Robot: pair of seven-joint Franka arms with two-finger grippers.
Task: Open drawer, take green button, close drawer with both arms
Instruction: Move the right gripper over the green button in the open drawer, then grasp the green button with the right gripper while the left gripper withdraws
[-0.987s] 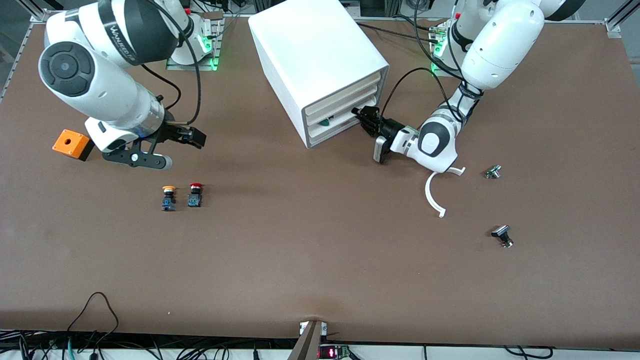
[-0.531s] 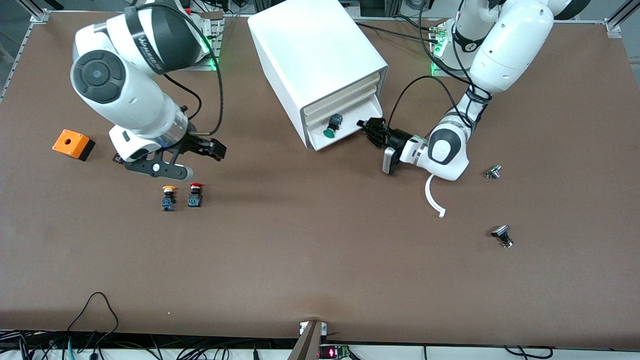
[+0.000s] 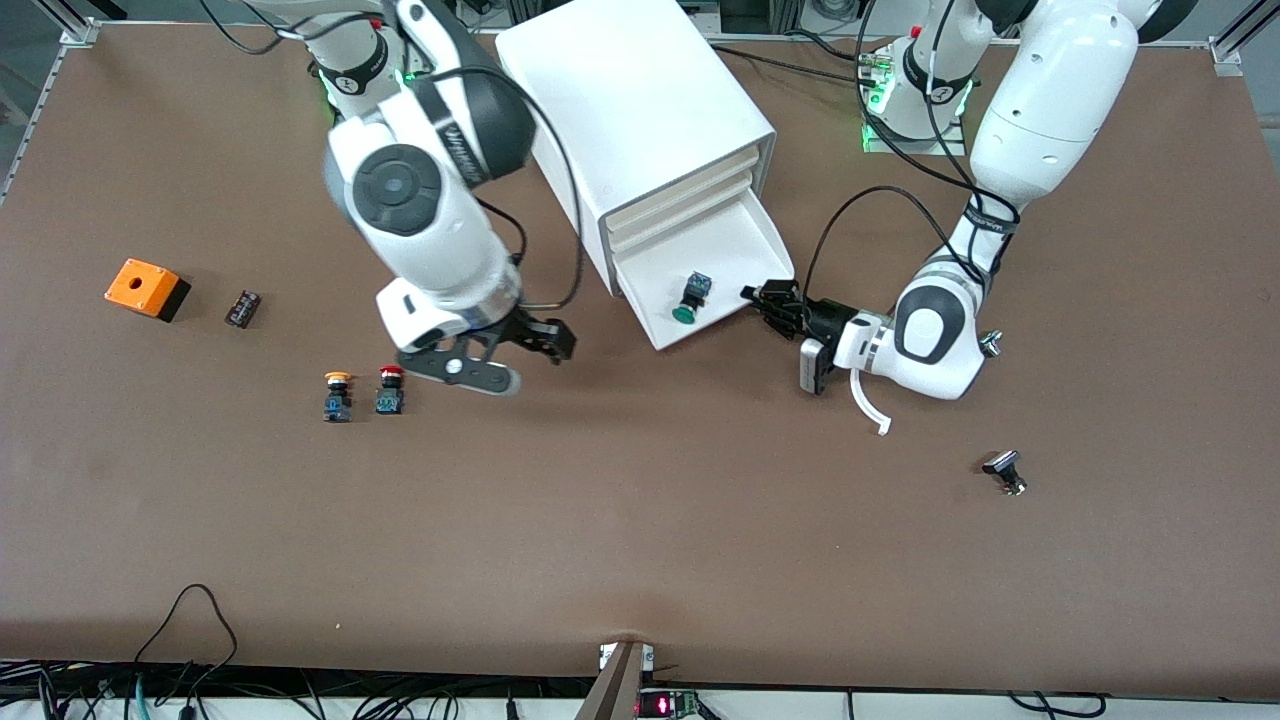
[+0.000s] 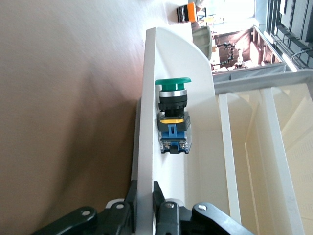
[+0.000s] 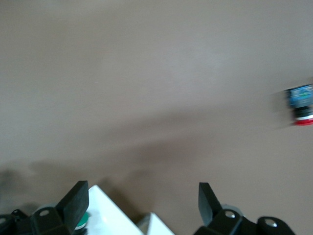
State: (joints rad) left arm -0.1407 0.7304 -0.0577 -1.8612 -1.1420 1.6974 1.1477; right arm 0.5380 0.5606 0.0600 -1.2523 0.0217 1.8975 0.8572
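Note:
The lowest drawer point(image 3: 735, 250) of the white cabinet point(image 3: 630, 110) is pulled well out. The green-capped button point(image 3: 688, 298) lies on its side inside it, near the front wall. My left gripper point(image 3: 765, 298) is shut on that front wall at the corner toward the left arm's end. In the left wrist view the fingers point(image 4: 131, 205) pinch the thin wall point(image 4: 146, 122), with the button point(image 4: 172, 115) just inside. My right gripper point(image 3: 525, 360) hangs open over the table between the red-capped button and the drawer. The right wrist view shows its wide jaws point(image 5: 142, 193) over the drawer's corner point(image 5: 115, 213).
A yellow-capped button point(image 3: 337, 395) and a red-capped one point(image 3: 390, 390) stand toward the right arm's end. An orange box point(image 3: 146, 288) and a small black part point(image 3: 242, 307) lie farther that way. A white curved strip point(image 3: 868, 400) and small metal parts point(image 3: 1005, 472) lie near the left arm.
The left gripper has drawn the drawer out, uncovering the green button. The right arm has swung from beside the orange box to beside the drawer, still open.

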